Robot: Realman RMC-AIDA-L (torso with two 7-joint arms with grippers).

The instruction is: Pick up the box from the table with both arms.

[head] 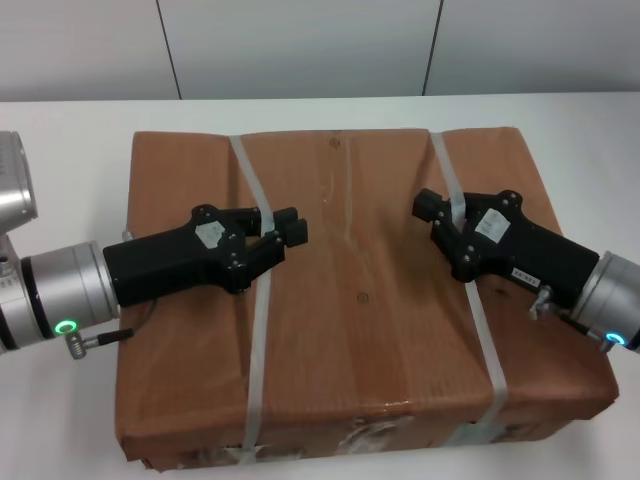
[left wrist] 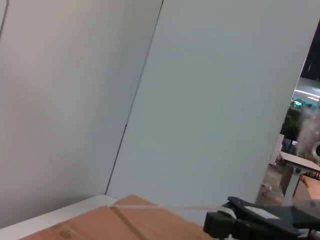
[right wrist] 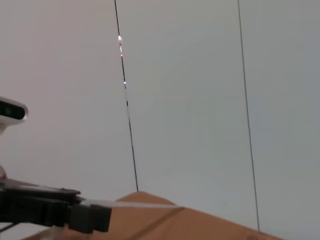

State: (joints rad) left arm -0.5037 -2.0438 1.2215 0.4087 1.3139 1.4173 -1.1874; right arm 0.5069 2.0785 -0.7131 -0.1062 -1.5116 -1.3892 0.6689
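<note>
I see both grippers over the strapped box (head: 350, 290) (on the counter (head: 60, 140)): left gripper (head: 285, 228) jaws together, right gripper (head: 430, 207) jaws likewise together.

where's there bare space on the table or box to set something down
Free: the box top between its two straps, nearer the robot, and the table strip left of the box. Crowded: where the left hand and right hand grip the straps.

White counter (head: 60, 130), plain and flat, runs back to a pale panelled wall. One thing lies directly on it: the box (head: 360, 330) (brown paper wrap, two whitish straps across the top), flat, filling most of the middle.
</note>
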